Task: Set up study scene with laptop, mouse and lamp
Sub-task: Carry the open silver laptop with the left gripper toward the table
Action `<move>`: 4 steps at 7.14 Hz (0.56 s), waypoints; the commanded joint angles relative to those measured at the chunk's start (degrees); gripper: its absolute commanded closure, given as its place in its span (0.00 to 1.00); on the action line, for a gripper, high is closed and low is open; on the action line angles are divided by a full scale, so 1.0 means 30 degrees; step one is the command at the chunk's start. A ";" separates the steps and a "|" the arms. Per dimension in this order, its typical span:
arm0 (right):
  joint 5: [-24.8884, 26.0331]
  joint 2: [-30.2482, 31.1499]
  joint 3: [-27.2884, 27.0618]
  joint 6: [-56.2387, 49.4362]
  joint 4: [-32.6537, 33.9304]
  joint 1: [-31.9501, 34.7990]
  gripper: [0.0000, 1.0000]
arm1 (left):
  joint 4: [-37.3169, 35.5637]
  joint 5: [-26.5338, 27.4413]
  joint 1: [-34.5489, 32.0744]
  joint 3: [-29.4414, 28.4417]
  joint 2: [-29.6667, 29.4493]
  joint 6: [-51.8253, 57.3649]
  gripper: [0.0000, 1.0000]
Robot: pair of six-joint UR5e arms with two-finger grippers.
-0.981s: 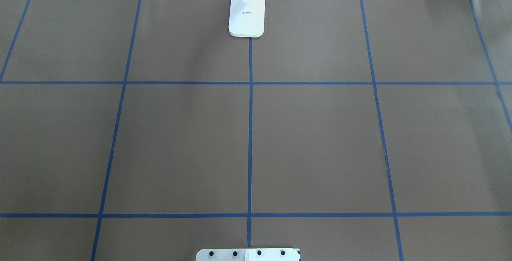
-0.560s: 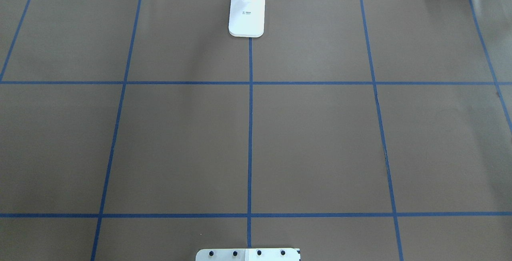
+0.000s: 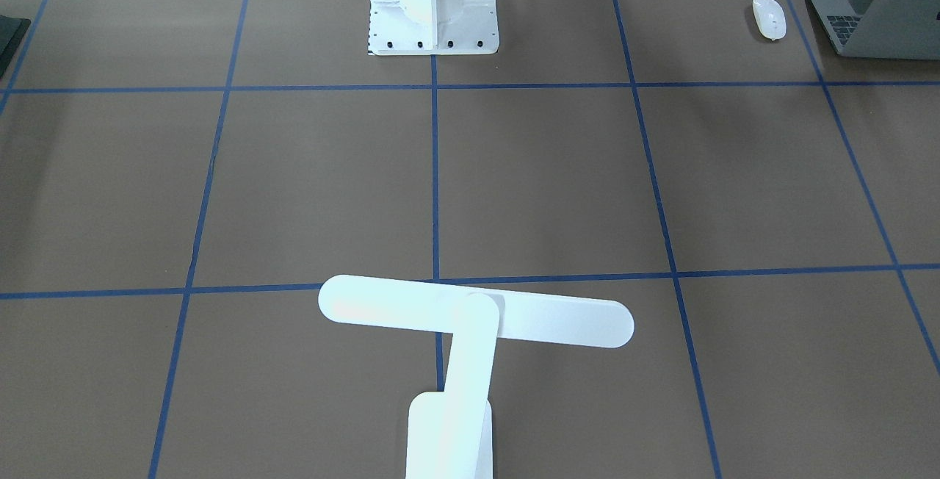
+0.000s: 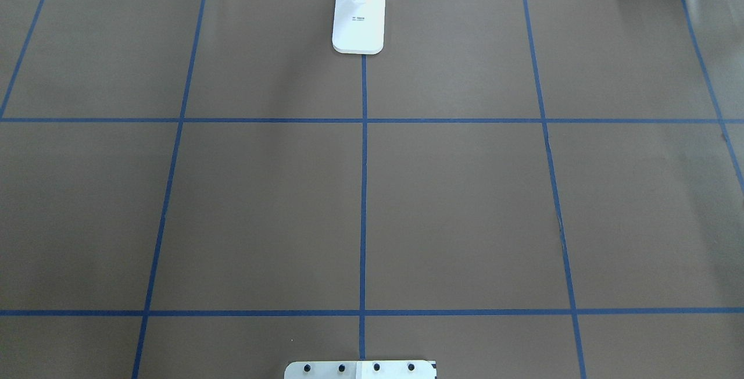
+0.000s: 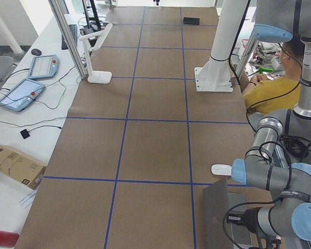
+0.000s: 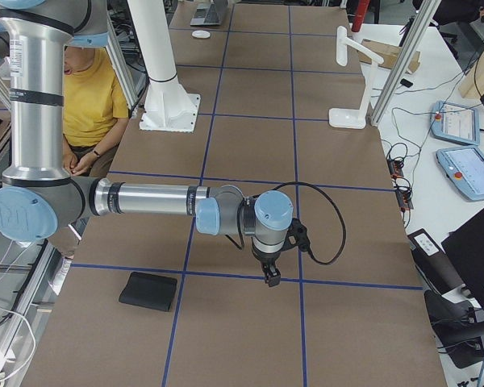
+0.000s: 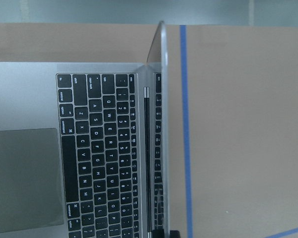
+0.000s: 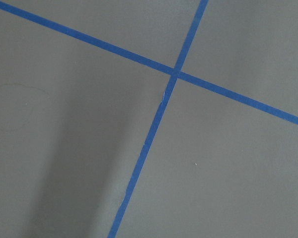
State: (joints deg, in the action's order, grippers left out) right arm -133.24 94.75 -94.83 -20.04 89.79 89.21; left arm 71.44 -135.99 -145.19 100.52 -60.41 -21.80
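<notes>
Bright, even indoor light; soft shadows; sharp, glare-free views.

Letters, numerals on laptop [image 7: 102,148] keys

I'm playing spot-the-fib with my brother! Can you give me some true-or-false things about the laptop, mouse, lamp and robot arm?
1. The laptop is open. True.
2. The mouse sits on the laptop's keys. False: it lies on the table beside the laptop, not touching.
3. The lamp stands at the end of the middle blue line. True.
4. The right gripper holds the black pad. False: the pad lies on the table, apart from it.
</notes>
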 commanded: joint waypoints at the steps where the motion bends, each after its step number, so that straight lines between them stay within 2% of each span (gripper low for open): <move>1: 0.0000 0.0029 0.0000 0.0000 -0.0017 0.0000 0.00 | -0.0024 -0.0986 0.0056 0.0531 -0.0517 -0.0318 1.00; 3: 0.0000 0.0058 0.0000 0.0000 -0.0017 0.0000 0.00 | 0.0035 -0.1336 0.0405 0.1644 -0.0694 -0.2601 1.00; 4: 0.0000 0.0058 0.0058 0.0000 -0.0017 0.0000 0.00 | 0.0035 -0.2470 0.1336 0.1765 -0.1187 -0.3592 1.00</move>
State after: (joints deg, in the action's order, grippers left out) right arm -133.24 94.89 -94.78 -20.04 89.76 89.21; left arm 71.52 -140.49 -143.58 104.88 -62.74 -29.24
